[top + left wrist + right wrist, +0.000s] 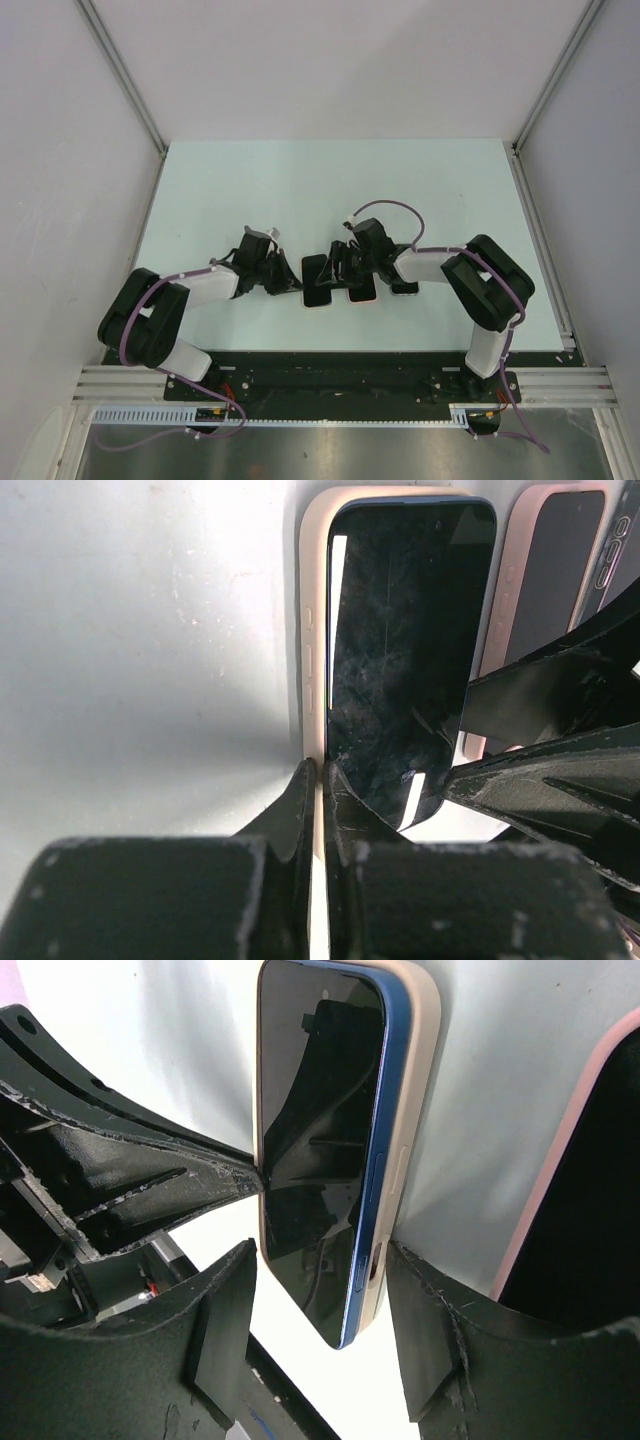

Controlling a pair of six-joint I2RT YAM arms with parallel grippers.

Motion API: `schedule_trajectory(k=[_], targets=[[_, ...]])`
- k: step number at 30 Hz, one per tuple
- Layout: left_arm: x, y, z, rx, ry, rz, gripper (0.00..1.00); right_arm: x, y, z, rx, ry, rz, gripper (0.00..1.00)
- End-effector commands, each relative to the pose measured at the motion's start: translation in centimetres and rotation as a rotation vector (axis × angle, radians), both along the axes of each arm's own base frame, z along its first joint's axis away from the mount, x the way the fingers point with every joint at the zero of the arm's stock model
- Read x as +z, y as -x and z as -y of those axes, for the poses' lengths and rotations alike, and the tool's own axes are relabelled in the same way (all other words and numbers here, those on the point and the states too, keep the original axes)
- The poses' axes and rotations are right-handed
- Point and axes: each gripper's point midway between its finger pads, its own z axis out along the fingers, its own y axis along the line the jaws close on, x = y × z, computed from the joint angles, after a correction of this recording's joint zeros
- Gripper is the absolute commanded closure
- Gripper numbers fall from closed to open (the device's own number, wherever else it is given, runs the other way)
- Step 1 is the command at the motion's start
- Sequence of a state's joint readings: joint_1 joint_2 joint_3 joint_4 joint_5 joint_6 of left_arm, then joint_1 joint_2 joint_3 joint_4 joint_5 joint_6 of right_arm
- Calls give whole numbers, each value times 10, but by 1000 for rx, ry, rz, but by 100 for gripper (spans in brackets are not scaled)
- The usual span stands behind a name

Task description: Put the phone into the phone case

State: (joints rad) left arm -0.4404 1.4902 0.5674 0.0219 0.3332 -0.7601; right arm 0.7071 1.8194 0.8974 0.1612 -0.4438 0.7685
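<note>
Step in hand: seating the phone in the phone case. The far end sits in the case. The end nearest the right pincer stands proud, blue edge exposed. Right pincer wide, one finger on either side of the phone, not gripping. Left pincer shut, tips against the case's left long side. Next, as judged: steady the case and press the raised end down flush.
</note>
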Motion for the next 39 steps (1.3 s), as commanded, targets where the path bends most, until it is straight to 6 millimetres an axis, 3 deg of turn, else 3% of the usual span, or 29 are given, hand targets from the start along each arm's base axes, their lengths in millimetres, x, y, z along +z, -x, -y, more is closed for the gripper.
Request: schedule_trajectory(k=[1,7,20,29,39], targets=[[-17,15,-4,-21,-43,-52,97,22,2,-24,65,-140,-5,42],[-9,17,2,-31,11,-37,96,45,3,-33,99,-246,-11,44],[3,15,0,-19,12,-5,82,50,6,-30,101,-324,-51,47],[-2,20,1,-30,21,-29,98,46,8,-28,95,-356,-83,47],[7,20,9,-40,75,-21,100,47,9,-28,105,-436,-103,53]])
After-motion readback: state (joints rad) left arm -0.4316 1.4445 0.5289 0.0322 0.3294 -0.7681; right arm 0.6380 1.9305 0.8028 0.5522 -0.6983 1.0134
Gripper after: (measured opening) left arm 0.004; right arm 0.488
